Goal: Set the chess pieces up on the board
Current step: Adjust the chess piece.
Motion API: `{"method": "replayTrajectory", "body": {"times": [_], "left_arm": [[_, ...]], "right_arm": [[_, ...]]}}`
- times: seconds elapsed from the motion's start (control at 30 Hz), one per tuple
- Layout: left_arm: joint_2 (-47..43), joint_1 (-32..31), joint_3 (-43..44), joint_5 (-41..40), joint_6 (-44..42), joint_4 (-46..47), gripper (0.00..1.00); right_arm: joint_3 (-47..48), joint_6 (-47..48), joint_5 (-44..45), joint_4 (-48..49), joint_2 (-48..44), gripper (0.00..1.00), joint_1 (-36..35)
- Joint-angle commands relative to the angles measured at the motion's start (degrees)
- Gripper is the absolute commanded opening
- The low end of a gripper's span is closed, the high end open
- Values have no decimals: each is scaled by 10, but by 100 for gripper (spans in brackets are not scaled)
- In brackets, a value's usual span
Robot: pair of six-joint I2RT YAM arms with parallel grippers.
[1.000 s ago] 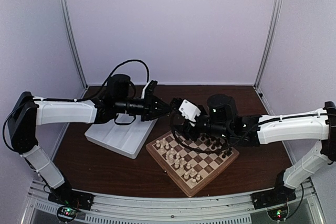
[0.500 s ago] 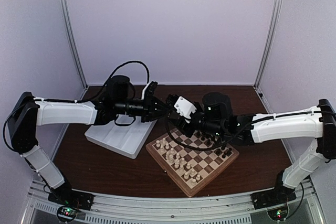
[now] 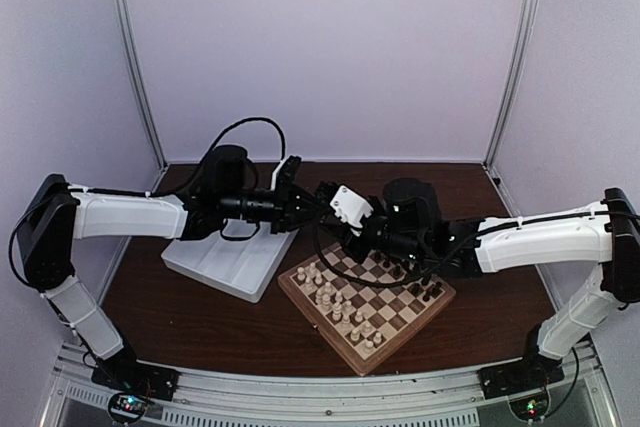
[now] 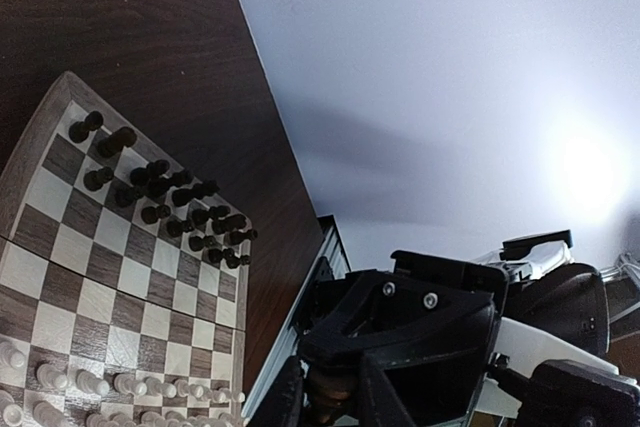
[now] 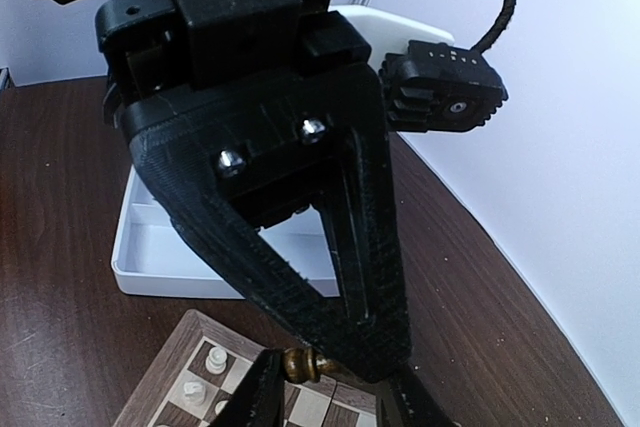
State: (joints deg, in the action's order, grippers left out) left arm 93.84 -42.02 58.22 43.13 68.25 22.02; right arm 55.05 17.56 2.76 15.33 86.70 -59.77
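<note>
1. Fingers (image 5: 370, 247) of the left gripper (image 4: 327, 402) are clamped on one brown chess piece (image 5: 303, 363), which lies sideways at their tips.
2. The right gripper (image 5: 325, 407) faces them tip to tip. Its own fingers (image 5: 255, 397) stand one on each side of that chess piece, narrowly parted. Whether they press it cannot be told.
3. Below the meeting fingertips is the board (image 3: 363, 369), its far corner nearest them.
4. Dark chess pieces (image 4: 165, 187) crowd the board's side farthest from the left fingertips. Cream pieces (image 3: 335, 302) stand in rows closer to them.
5. Behind the left fingers, under that wrist, a white tray (image 3: 215, 262) sits on the table (image 3: 200, 317).
</note>
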Motion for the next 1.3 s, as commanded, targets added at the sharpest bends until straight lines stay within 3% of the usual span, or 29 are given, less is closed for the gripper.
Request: {"method": "replayTrajectory", "body": {"times": [0.0,0.3,0.63,0.83,1.07,1.27], "left_arm": [[14,-7,-9,21,14,50,20],[14,-8,-21,10,16,68,27],[-22,16,-38,-1,-15,93,57],[-89,61,-44,-1,-66,33,62],[-168,80,-11,-19,-236,-122,65],[-228,80,-13,-54,-388,-203,78]], "right_arm": [[9,-7,17,26,4,28,-3],[0,-14,23,29,1,17,-3],[-18,-23,17,13,-14,15,-3],[-36,-32,17,2,-33,14,-3],[-46,-51,15,-13,-44,13,-3],[-37,-73,5,-37,-50,12,-2]]}}
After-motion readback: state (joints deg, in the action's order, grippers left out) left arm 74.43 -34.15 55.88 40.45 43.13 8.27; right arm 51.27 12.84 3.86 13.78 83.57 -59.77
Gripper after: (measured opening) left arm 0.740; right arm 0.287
